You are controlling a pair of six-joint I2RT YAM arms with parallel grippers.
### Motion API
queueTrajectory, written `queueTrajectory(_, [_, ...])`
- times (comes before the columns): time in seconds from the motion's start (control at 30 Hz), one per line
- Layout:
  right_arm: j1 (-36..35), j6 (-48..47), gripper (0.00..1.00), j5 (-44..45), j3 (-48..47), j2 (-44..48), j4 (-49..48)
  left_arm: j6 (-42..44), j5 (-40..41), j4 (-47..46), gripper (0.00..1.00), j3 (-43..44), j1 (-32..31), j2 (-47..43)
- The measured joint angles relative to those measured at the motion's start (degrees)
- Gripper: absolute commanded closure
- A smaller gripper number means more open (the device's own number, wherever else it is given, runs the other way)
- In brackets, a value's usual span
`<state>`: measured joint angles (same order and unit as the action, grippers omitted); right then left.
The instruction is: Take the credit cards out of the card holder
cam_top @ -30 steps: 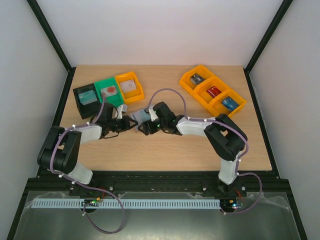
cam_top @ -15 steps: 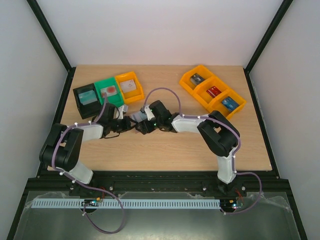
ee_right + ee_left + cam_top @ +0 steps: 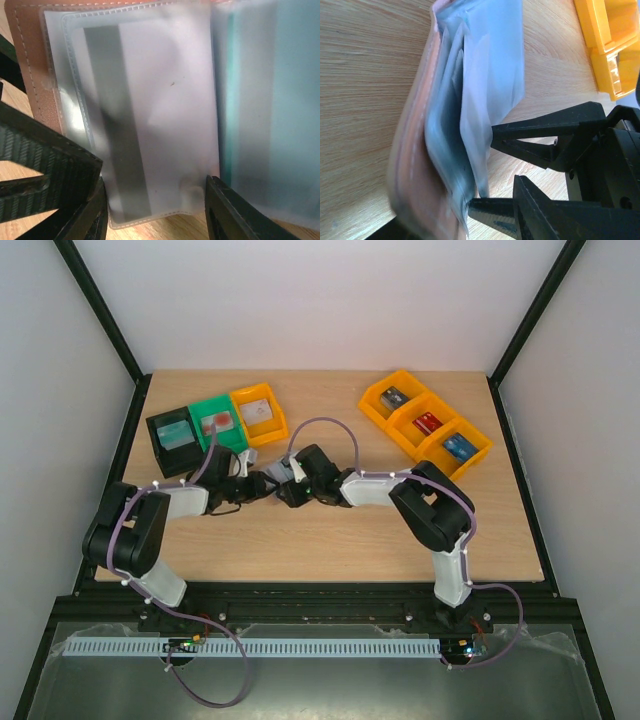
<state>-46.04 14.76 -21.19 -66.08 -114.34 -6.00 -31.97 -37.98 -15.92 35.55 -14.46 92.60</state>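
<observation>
Top: tan leather bifold card holder [image 3: 268, 477] sits left of centre on the pale wood table [image 3: 330, 540], between left gripper [image 3: 247, 487] and right gripper [image 3: 287, 488]. Left wrist: floppy frosted plastic sleeves [image 3: 490, 65] fanned open; left fingers apart. Right wrist: right fingers apart, straddling a sleeve; whitish grey-striped card [image 3: 150, 110] and teal card [image 3: 250, 100] inside.

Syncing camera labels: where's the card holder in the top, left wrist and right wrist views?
Top external: card holder, small, centre-left on the table, in front of the single orange bin.
Left wrist: card holder edge-on in the left half, tan cover leftmost.
Right wrist: card holder fills the frame, open, tan edge top left.
Shared landmark: the table's wood grain beneath it in every view.
</observation>
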Motion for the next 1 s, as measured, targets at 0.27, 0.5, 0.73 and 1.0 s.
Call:
queueTrajectory(0.27, [0.0,0.3,0.67,0.5,0.4,0.0,-1.0,0.9,0.4,-0.5,0.54,0.3,0.0,0.0])
queueTrajectory(0.5, [0.5,0.3,0.78,1.2,0.6,1.2,-0.7,1.5,0.6,-0.4,0.51,0.3,-0.1,0.0])
queueTrajectory(0.73, [1.1,0.4,0.89,2.0,0.6,1.7,-0.7,2.0,-0.1,-0.5,0.52,0.3,-0.5,0.1])
queueTrajectory(1.0, [1.1,0.0,0.98,1.9,0.3,2.3,-0.2,2.4,-0.3,-2.2,0.59,0.2,-0.5,0.6])
